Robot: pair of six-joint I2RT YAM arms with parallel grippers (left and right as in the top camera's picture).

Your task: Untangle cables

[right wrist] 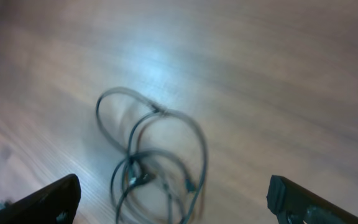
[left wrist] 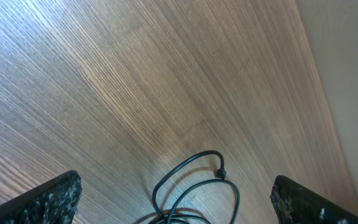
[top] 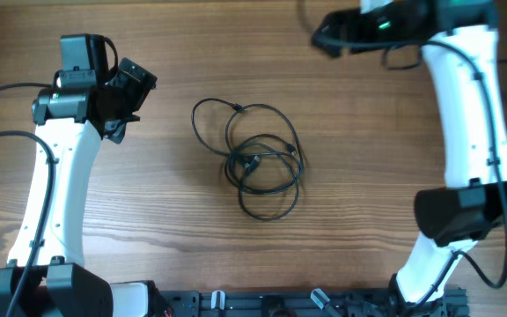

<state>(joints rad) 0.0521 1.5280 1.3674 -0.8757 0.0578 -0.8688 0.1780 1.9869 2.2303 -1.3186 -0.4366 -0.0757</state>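
Both sets of jaws are spread wide with nothing between them. On the left gripper (left wrist: 179,202), the wrist camera only catches the two rough black fingertips (left wrist: 48,199) in the bottom corners, far apart. A loop of the cables (top: 258,160) shows in the gap between them, lying flat on the wood and not touching either pad as far as I can see. Same deal on the right gripper (right wrist: 176,202): tips in the bottom corners, wide apart, with the bundle in view between them. That shot is pretty blurry, so I can't make out any plugs there.

From overhead, the cables sit roughly in the middle of the wooden table (top: 368,132). They're thin black cord in several overlapping loops, with one bigger loop sticking out to the upper left and what looks like a small connector near the middle of the tangle. The left gripper is off to the left of the pile, well apart from it. The right gripper is near the top edge, up and to the right of the pile, also well clear.
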